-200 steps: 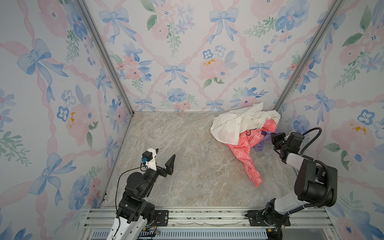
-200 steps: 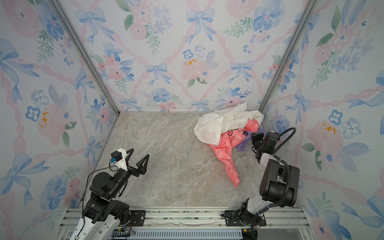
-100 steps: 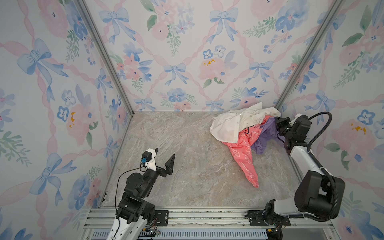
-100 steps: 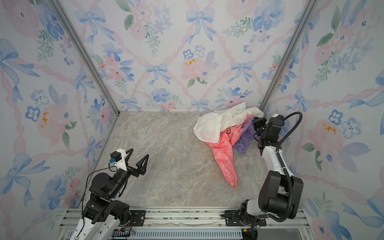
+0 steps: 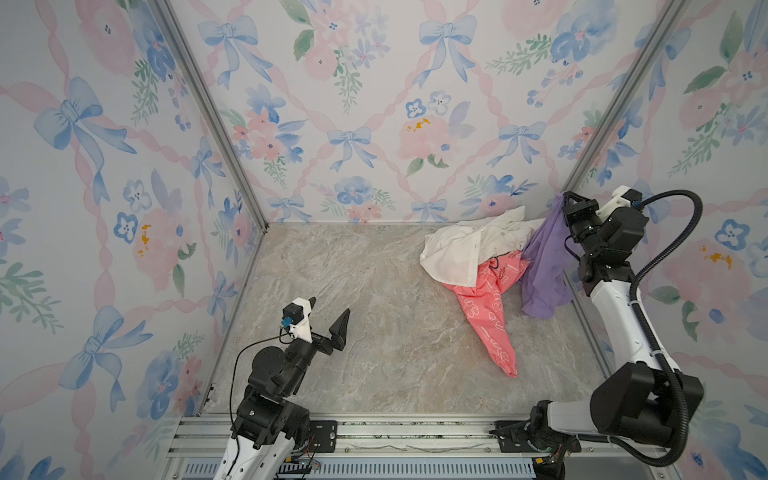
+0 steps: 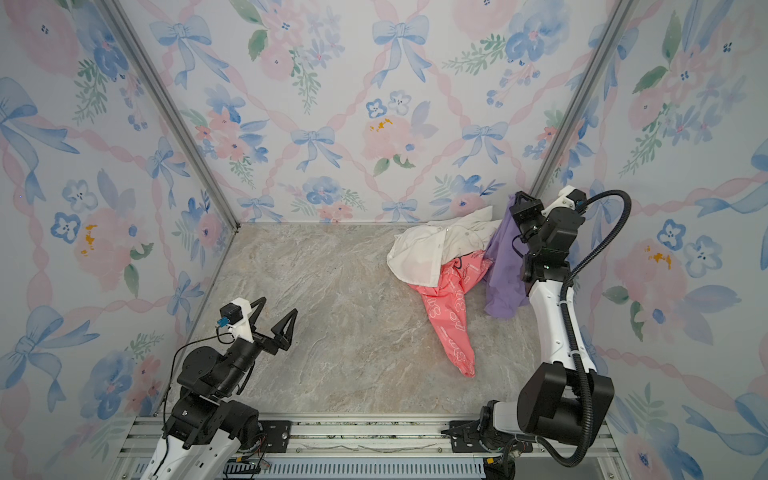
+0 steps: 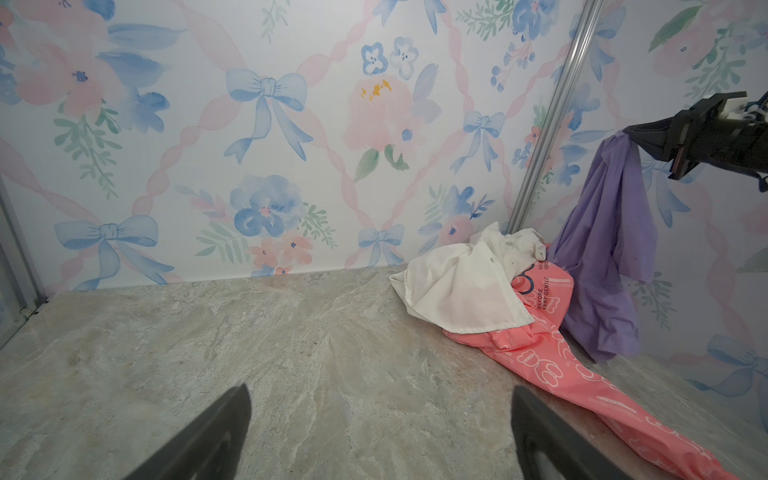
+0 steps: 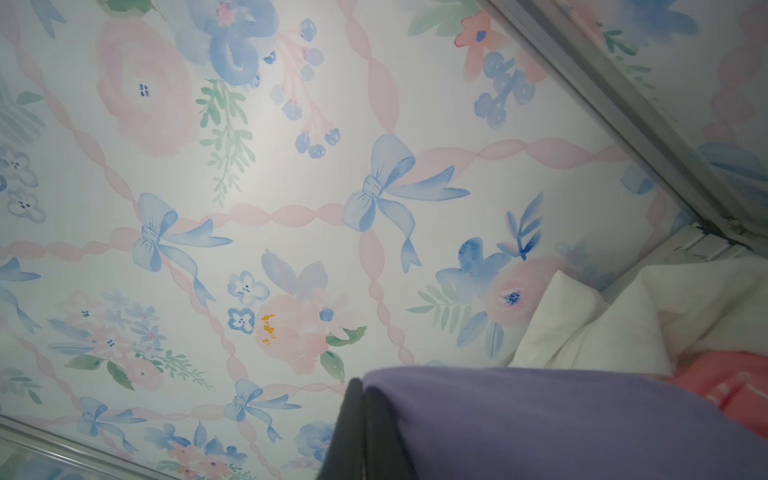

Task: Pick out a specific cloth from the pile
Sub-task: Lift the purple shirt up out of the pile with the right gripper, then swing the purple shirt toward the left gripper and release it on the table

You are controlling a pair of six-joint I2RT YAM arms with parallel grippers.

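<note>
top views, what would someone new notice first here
The lavender-purple cloth hangs from the shut right gripper in the far right corner, beside the cream-white shirt and coral-pink garment heaped on the marbled floor. Bow-and-flower wallpaper covers every wall, and the left gripper sits open at the front left, holding nothing.

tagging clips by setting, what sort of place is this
Likely a staged robot test booth: floral wallpaper panels on aluminium frame posts enclose a marble-look tabletop, and two robot arms mount on a rail.

Purple cloth [image 5: 542,270]: one. White shirt [image 5: 455,255]: one. Pink garment [image 5: 488,316]: one, seemingly. Two: left claw [image 5: 328,307], right claw [image 5: 566,198].
</note>
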